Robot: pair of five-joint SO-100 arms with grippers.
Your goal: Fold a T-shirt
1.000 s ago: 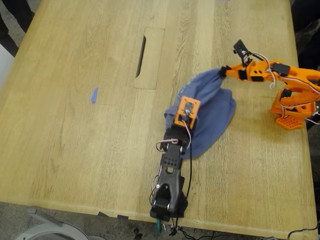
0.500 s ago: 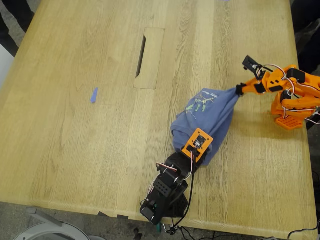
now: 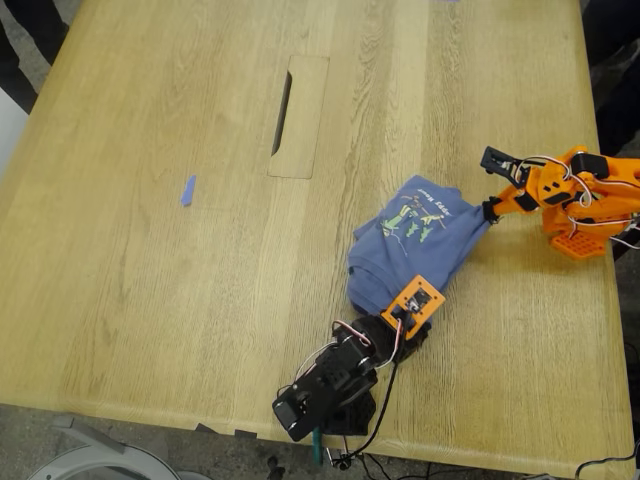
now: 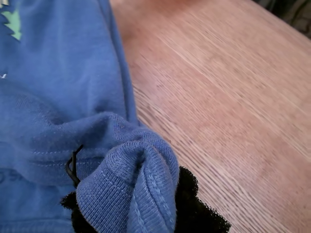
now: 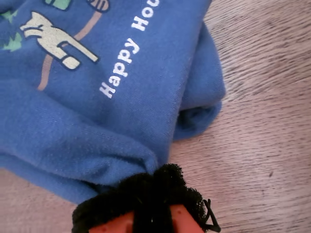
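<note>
The periwinkle-blue T-shirt (image 3: 415, 240) lies bunched on the wooden table toward the exterior view's right, its green-and-yellow print facing up. My first gripper (image 3: 410, 310), on the black arm by the table's near edge, is shut on a ribbed hem of the T-shirt (image 4: 58, 87), which bulges out of the first gripper (image 4: 141, 204). My second gripper (image 3: 489, 210), on the orange arm at the exterior view's right, is shut on the shirt's far corner. In the second wrist view, the T-shirt (image 5: 97, 121) shows pale lettering and runs under the black padded second gripper (image 5: 146, 194).
A rectangular cable flap (image 3: 300, 117) with a dark slot sits in the tabletop toward the far middle. A small blue tape scrap (image 3: 188, 190) lies toward the exterior view's left. The orange arm's base (image 3: 580, 225) stands near the table's edge at the exterior view's right.
Both grippers drew back toward their bases, dragging the shirt toward the near edge and the exterior view's right. The shirt turned over, so its print now faces up.
</note>
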